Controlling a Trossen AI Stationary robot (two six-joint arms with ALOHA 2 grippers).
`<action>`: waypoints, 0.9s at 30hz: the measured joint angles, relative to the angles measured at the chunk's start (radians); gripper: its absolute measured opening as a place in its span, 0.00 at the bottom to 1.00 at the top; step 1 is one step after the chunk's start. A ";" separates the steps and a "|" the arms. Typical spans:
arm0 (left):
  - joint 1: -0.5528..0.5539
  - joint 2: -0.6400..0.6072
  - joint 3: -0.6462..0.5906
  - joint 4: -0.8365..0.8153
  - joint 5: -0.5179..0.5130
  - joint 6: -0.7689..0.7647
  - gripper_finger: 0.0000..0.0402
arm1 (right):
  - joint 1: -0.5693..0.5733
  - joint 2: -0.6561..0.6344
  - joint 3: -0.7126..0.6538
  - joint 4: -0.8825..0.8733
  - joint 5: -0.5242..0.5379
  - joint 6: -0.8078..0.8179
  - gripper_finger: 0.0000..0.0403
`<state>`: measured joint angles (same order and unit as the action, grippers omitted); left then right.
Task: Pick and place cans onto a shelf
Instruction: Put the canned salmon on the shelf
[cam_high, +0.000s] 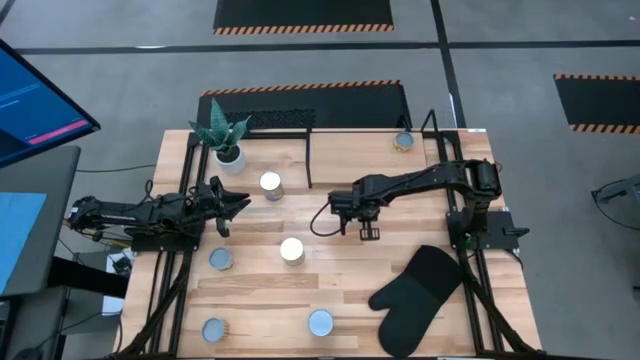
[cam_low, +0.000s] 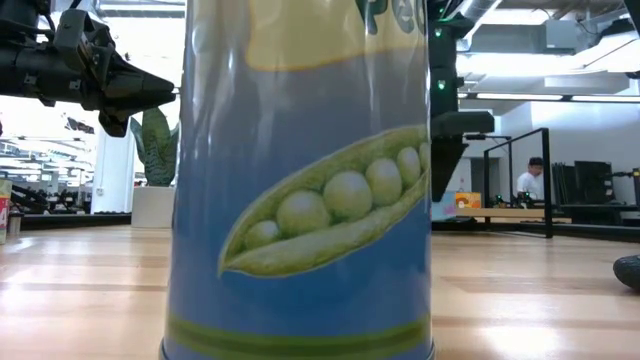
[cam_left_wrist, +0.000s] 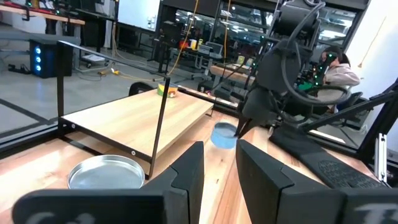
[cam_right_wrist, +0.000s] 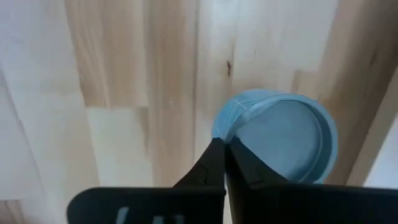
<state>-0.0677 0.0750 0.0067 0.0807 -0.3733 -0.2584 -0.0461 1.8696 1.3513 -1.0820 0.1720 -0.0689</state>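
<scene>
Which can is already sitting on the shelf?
The can at the shelf's far right corner. All the others stand on the table in front.

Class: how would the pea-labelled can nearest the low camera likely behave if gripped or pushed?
The pea can is a straight-sided cylinder, probably stiff. Its glossy label may be slippery. Standing upright on the table, it could tip, then roll.

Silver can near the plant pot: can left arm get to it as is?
Probably yes. The left gripper hangs raised just beside the silver can, fingers apart, nothing between them. The plant pot and a shelf bar stand close, so clearance looks tight.
</scene>
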 joint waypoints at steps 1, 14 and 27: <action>0.000 0.000 0.000 0.000 0.000 0.000 0.20 | -0.001 -0.004 -0.001 -0.021 0.012 0.011 0.04; 0.000 0.003 0.000 0.000 0.000 0.000 0.20 | -0.072 -0.159 0.001 -0.129 0.254 0.019 0.04; 0.000 0.003 0.000 0.000 0.000 0.000 0.20 | -0.338 -0.297 0.002 -0.132 0.275 0.006 0.04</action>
<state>-0.0677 0.0784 0.0067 0.0807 -0.3737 -0.2584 -0.3837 1.5722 1.3529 -1.2142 0.4465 -0.0627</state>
